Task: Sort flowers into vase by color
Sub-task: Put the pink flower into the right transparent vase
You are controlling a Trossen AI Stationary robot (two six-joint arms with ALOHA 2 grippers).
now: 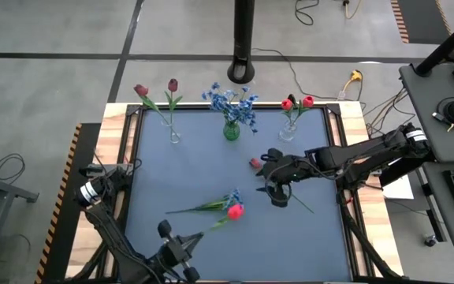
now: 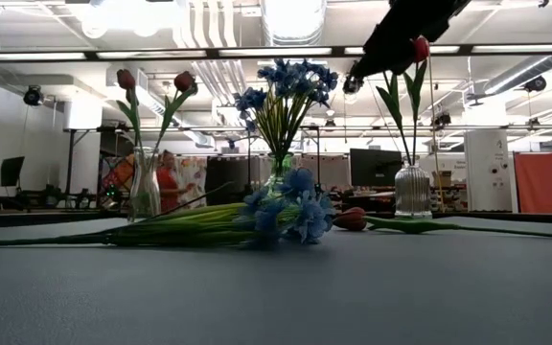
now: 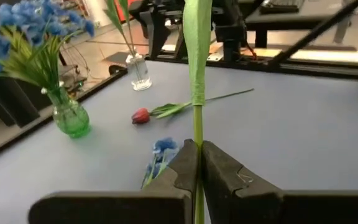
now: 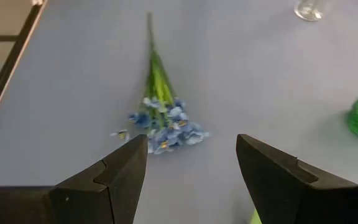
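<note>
Left gripper (image 3: 197, 163) clamps red tulip (image 1: 235, 211) stem nr front edge; right gripper (image 4: 191, 158) agape mid-table.

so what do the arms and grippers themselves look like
Both arms are dark, nearly black, jointed segments with cabling along them; the left arm has a silver band. The left gripper and right gripper each have two chunky, wedge-shaped black fingers.
</note>
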